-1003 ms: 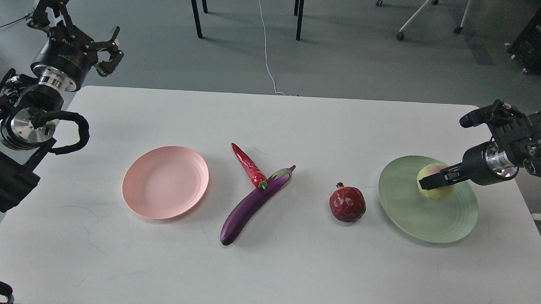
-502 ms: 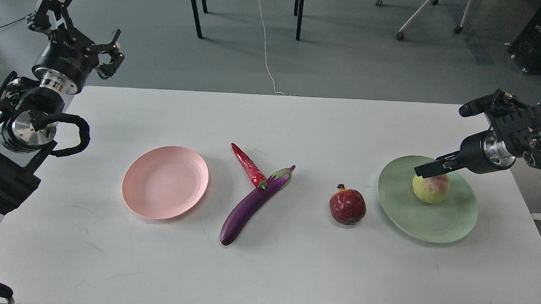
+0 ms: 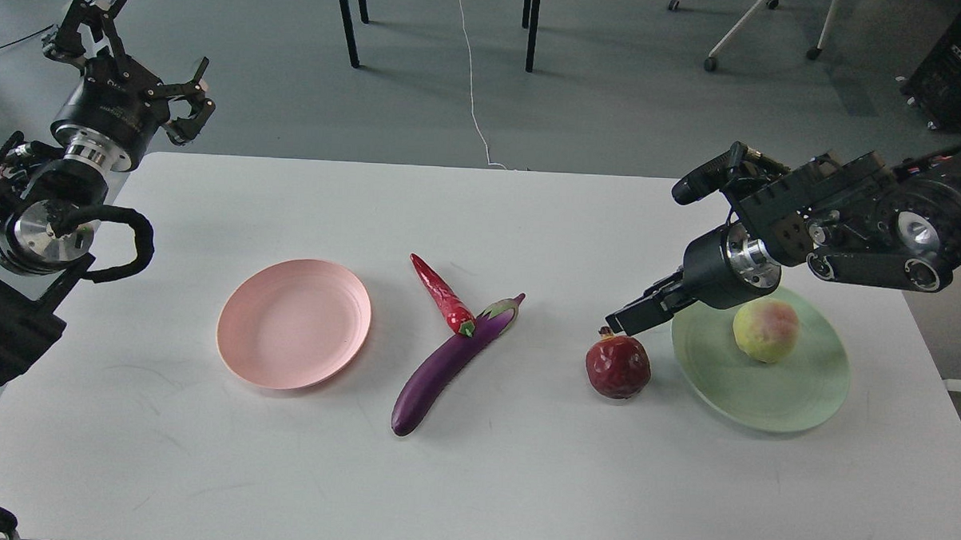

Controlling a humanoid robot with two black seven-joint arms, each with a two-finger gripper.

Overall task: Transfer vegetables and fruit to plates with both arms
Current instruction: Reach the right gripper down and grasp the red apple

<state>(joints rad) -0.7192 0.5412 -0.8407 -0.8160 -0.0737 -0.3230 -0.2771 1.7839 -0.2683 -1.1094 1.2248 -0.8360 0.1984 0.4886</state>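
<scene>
One fruit is done: the peach (image 3: 766,331) sits free on the green plate (image 3: 756,399), and the right gripper (image 3: 635,314), which was on it a second ago, has let go and swung left. Its tip now hangs just above the crown of the pomegranate (image 3: 618,367), which rests on the white table (image 3: 473,477) just beside the plate's left rim. Looks like pomegranate is next pick, judging by that move.

Right gripper fingers seen nearly end-on and dark, can't tell whether they're spread or closed; nothing held as far as visible. Whether the tip touches the pomegranate crown is unclear.

Left gripper (image 3: 184,100) is raised past the table's far-left corner, fingers apart, empty, barely shifted. Pink plate (image 3: 293,323) is bare. Eggplant (image 3: 445,369) and red chili pepper (image 3: 441,294) lie untouched between the plates, chili stem end resting on the eggplant near its cap. So three items left, both vegetables likely for the left arm.

Left arm lower links cut off at frame edge; right arm body hides the green plate's far rim.
</scene>
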